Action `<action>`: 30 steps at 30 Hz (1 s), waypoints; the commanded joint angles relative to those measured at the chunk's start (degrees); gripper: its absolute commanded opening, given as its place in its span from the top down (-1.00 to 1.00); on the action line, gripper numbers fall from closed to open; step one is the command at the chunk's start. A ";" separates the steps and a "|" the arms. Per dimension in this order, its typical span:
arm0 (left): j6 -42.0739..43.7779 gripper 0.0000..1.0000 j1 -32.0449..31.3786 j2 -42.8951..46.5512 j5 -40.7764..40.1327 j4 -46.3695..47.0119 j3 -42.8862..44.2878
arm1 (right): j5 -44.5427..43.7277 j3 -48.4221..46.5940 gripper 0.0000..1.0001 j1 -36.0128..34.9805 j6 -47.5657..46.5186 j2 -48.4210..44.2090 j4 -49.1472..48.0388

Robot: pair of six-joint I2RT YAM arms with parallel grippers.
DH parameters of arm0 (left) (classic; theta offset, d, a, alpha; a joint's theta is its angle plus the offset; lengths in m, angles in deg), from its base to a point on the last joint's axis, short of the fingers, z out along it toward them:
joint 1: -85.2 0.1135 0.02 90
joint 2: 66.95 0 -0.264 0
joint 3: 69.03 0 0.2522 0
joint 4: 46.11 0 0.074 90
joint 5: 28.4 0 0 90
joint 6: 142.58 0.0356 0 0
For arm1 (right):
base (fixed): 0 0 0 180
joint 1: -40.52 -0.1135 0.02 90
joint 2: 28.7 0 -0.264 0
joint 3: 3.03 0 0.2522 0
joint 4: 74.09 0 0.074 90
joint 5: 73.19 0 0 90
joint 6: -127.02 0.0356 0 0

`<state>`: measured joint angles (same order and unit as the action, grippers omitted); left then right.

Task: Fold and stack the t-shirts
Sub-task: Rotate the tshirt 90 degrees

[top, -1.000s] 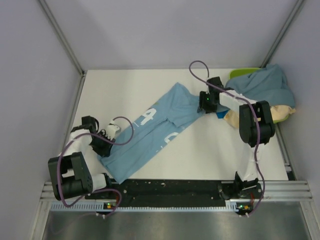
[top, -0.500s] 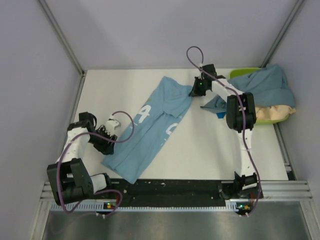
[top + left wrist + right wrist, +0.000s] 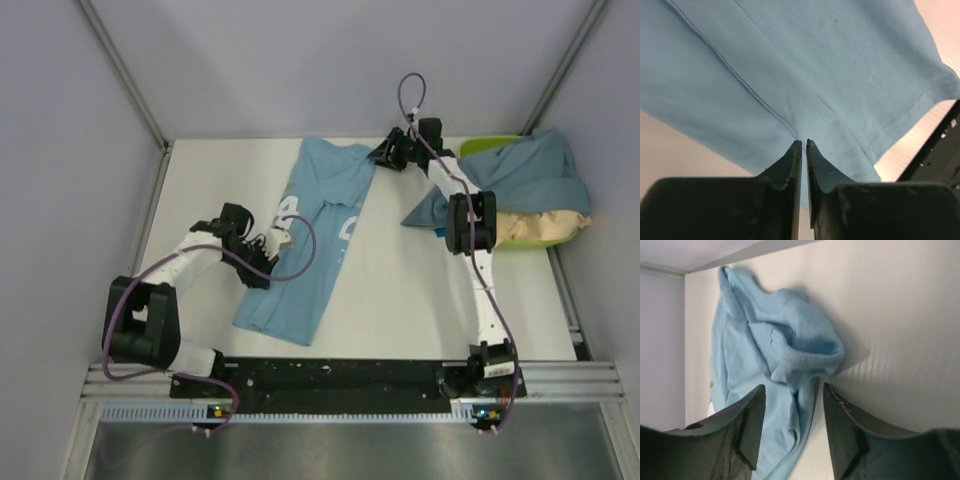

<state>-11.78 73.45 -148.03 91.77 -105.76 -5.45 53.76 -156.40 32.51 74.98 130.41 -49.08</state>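
Note:
The light sky-blue t-shirt [image 3: 305, 245] with white lettering lies stretched from the far middle of the table toward the near left. My left gripper [image 3: 265, 262] is shut above its left edge; the left wrist view shows the closed jaws over the cloth [image 3: 805, 90]. My right gripper [image 3: 385, 155] is open at the shirt's far end, its jaws apart above the bunched collar [image 3: 800, 355]. The slate-blue t-shirt [image 3: 525, 175] and the beige t-shirt [image 3: 545, 225] lie piled at the right.
A lime-green tray [image 3: 485, 147] sits under the pile at the far right. Grey walls close the table on the left, back and right. A black rail [image 3: 340, 375] runs along the near edge.
The sky-blue shirt has swung from a diagonal toward a straighter line, its far end now further back. My left gripper moved right and my right gripper moved back and opened, letting go of the shirt.

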 commanded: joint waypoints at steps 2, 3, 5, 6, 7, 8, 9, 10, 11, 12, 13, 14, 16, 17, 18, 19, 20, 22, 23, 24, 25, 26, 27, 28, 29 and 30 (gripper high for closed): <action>-4.32 0.93 -1.17 -6.27 -4.06 7.82 7.12 | 7.00 9.86 -0.20 -0.51 -7.78 -17.12 -1.59; -4.76 0.98 -1.17 -7.68 -5.11 8.88 7.83 | 5.17 13.10 -0.24 -0.51 -9.46 -20.38 -0.45; -4.59 1.00 -1.26 -10.14 -5.39 9.68 8.79 | -0.35 20.74 -0.28 -0.43 -12.36 -27.50 0.53; -4.59 1.00 -1.43 -11.46 -4.87 9.76 9.24 | -3.52 24.96 -0.29 -0.51 -13.34 -31.36 0.36; -4.76 1.00 -2.13 -12.60 -4.86 9.77 9.41 | -5.90 29.18 -0.28 -0.51 -13.17 -34.88 0.18; -4.76 1.00 -3.10 -13.66 -5.12 9.68 9.33 | -7.32 32.70 -0.20 -0.60 -12.65 -37.70 0.09; -4.41 1.00 -3.98 -14.36 -5.47 9.85 8.89 | -6.81 36.74 -0.12 -0.52 -11.77 -40.78 -0.26; -4.24 1.00 -4.94 -14.72 -6.35 10.55 8.10 | -5.32 40.43 0.01 -1.04 -11.15 -43.68 -0.87; -3.80 1.00 -5.65 -14.98 -6.79 11.43 7.23 | -2.87 44.91 0.16 -1.65 -10.71 -46.23 -2.09; -3.53 1.00 -6.35 -15.07 -7.06 12.22 6.70 | -1.63 48.61 0.32 -2.61 -10.19 -48.95 -3.32; -3.18 1.00 -6.79 -15.42 -7.23 12.49 6.52 | -0.49 52.91 0.49 -4.02 -9.66 -51.16 -4.47; -3.00 1.00 -7.14 -15.77 -7.15 12.06 6.78 | 1.35 56.87 0.62 -5.60 -9.04 -53.00 -6.39; -2.04 1.00 -7.94 -15.78 -6.53 10.39 7.48 | 4.35 61.80 0.88 -8.94 -8.34 -54.69 -7.99; -1.43 1.00 -8.37 -15.52 -6.18 9.68 7.57 | 4.97 63.39 0.98 -10.95 -8.07 -54.78 -7.56; -0.72 1.00 -8.90 -14.82 -5.48 8.81 7.57 | 5.15 64.98 1.00 -12.54 -8.07 -54.43 -7.12; -0.02 1.00 -9.17 -14.03 -4.69 7.93 7.48 | 5.15 66.47 1.00 -15.08 -8.16 -53.65 -6.94; 0.59 1.00 -9.34 -13.50 -3.64 6.96 7.39 | 5.50 67.53 1.00 -16.67 -8.33 -52.68 -6.85; 3.05 0.99 -9.43 -12.88 -0.57 3.80 7.66 | 5.85 68.94 1.00 -18.96 -8.68 -50.49 -6.15; 4.28 0.98 -9.69 -13.31 0.84 2.31 7.92 | 5.77 69.38 1.00 -19.58 -8.60 -49.60 -5.89; 5.16 0.98 -10.05 -13.75 1.98 0.73 8.18 | 5.42 69.65 1.00 -19.76 -8.60 -48.38 -5.88; 6.13 0.98 -10.83 -14.36 3.30 -0.59 8.53 | 4.63 69.82 1.00 -19.85 -8.60 -47.32 -5.80; 6.75 0.98 -11.88 -14.98 4.10 -1.65 8.88 | 3.32 69.74 1.00 -19.85 -8.69 -46.35 -5.54; 7.27 0.98 -12.94 -15.33 4.97 -2.79 9.24 | 1.83 69.04 1.00 -19.85 -9.47 -45.30 -4.58; 8.24 0.98 -13.91 -15.77 5.94 -4.11 9.85 | 0.51 68.25 1.00 -19.85 -10.35 -44.33 -3.00; 9.73 0.98 -14.52 -15.78 6.91 -5.69 10.29 | -0.64 67.46 1.00 -19.85 -10.79 -43.37 -1.24; 10.35 0.98 -15.14 -15.69 8.31 -7.27 10.90 | -1.35 66.41 1.00 -19.76 -11.41 -42.49 0.25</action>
<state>-6.84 61.08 -163.35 92.40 -105.09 2.37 56.47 -86.22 11.64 66.24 86.24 -51.88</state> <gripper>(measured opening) 0.012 0.003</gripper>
